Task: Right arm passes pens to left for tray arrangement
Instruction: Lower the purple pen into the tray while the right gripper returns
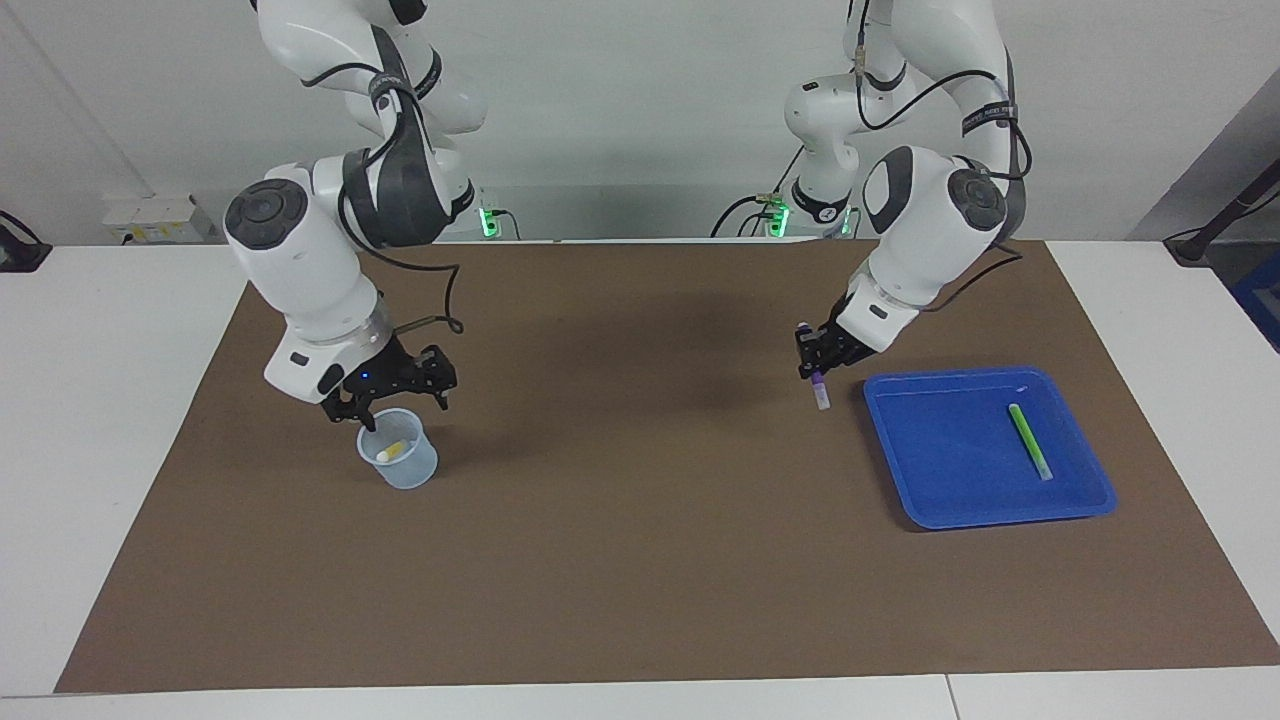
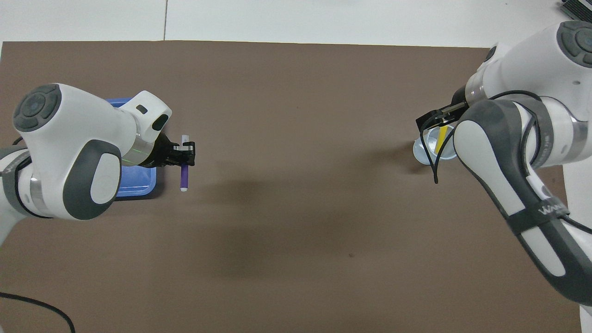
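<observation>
My left gripper (image 1: 815,362) is shut on the purple pen (image 1: 819,386), which hangs tilted over the mat just beside the blue tray (image 1: 945,455), off its edge toward the right arm's end. In the overhead view the left gripper (image 2: 185,155) grips the purple pen (image 2: 184,175) crosswise next to the tray (image 2: 137,184). A green pen (image 1: 1029,441) lies in the tray. My right gripper (image 1: 392,400) stands open just above the translucent cup (image 1: 400,462), which holds the yellow pen (image 1: 396,450). From overhead, the right gripper (image 2: 434,122) covers part of the cup (image 2: 430,150) and the yellow pen (image 2: 442,135).
A brown mat (image 1: 640,520) covers the table between white margins. A black cable (image 2: 432,162) hangs from the right wrist beside the cup. The left arm's body hides most of the tray from overhead.
</observation>
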